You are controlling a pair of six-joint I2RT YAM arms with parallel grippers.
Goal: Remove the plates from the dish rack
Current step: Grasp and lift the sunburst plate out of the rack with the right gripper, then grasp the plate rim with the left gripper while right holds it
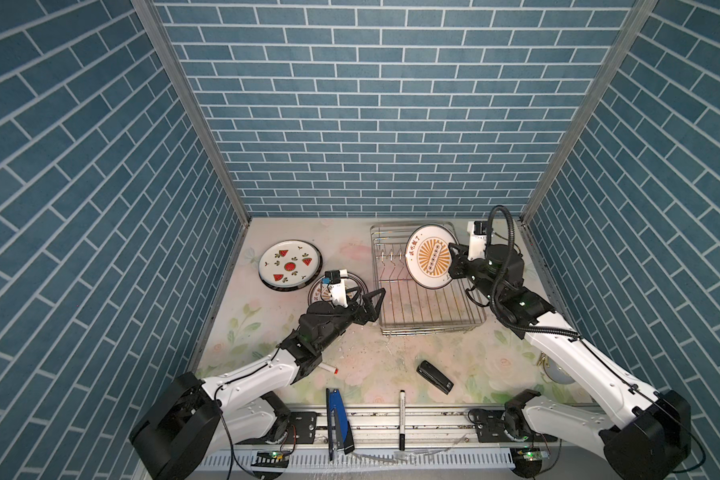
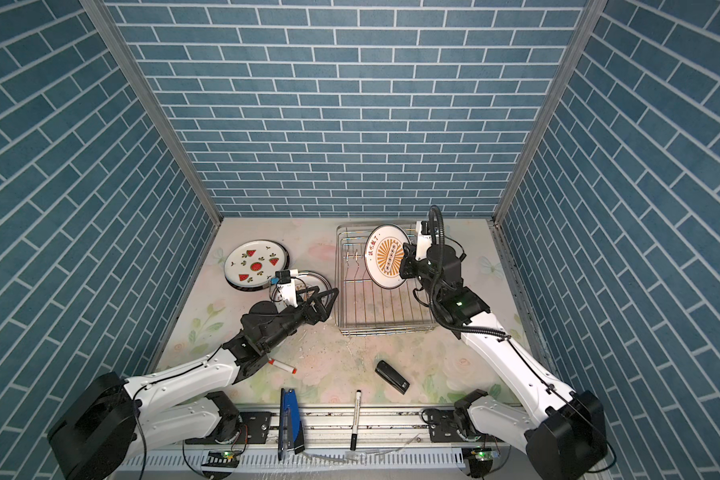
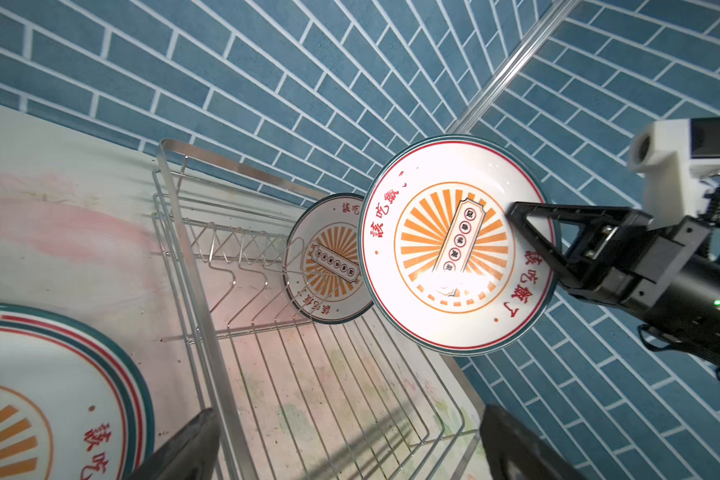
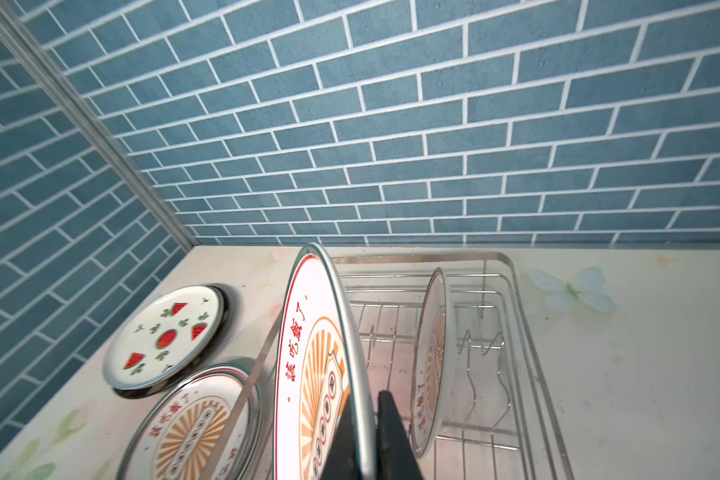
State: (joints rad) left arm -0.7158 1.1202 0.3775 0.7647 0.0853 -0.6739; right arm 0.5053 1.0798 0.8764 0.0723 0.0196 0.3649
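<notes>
Aloft, right fingers (image 3: 578, 210) pinch a sunburst plate (image 3: 454, 174) above the dish rack (image 1: 429, 307); left fingers (image 3: 516, 453) gape.

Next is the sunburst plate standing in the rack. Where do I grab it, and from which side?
Best to pinch its top rim from above, one finger on each face. The plate stands on edge among the dish rack's prongs, so only the upper rim is clear of wires.

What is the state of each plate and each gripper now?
held sunburst plate: on edge over the dish rack, gripped at its rim.
second sunburst plate: upright between the prongs.
watermelon plate: flat, face up.
lying sunburst plate: flat, face up.
left gripper: open, empty.
right gripper: shut on the held plate.
</notes>
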